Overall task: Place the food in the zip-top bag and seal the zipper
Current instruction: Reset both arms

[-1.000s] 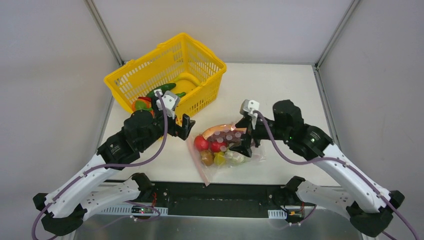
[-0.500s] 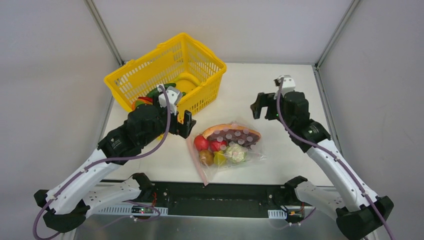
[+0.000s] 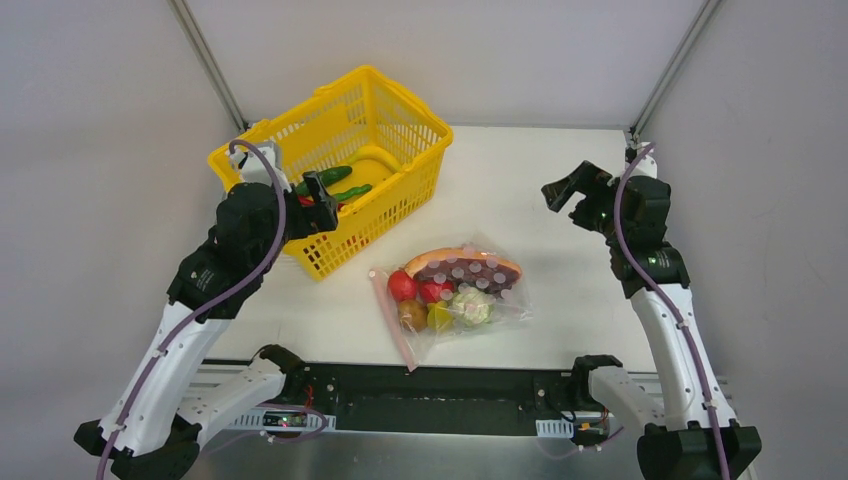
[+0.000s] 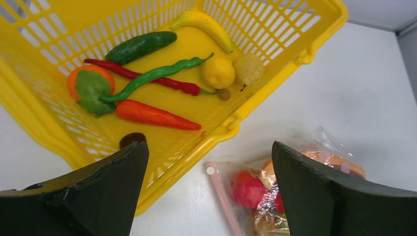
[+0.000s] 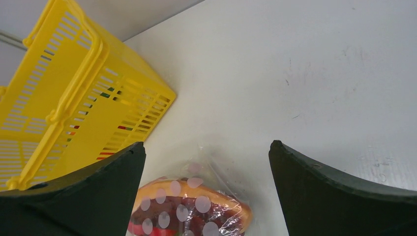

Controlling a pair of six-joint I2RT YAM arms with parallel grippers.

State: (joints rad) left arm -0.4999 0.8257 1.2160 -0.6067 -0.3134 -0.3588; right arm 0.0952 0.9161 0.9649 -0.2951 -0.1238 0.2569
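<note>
Top external view is showing you the food [image 3: 455, 290] sitting inside the bag [image 3: 515, 312] mid-worktop [image 3: 520, 180] — loading looks done. Both jaws are hanging wide and empty, well apart from it; whether the zipper [image 3: 392, 322] is pressed shut, you cannot tell.

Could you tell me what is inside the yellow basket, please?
In the basket: cucumber, banana, lemon, pear, carrot, red chilli, green chilli, orange. A dark piece is half hidden behind a finger of the left gripper.

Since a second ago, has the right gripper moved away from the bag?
Yes. The right gripper, open, has pulled off the zip-top bag toward the far right corner of the table.
</note>
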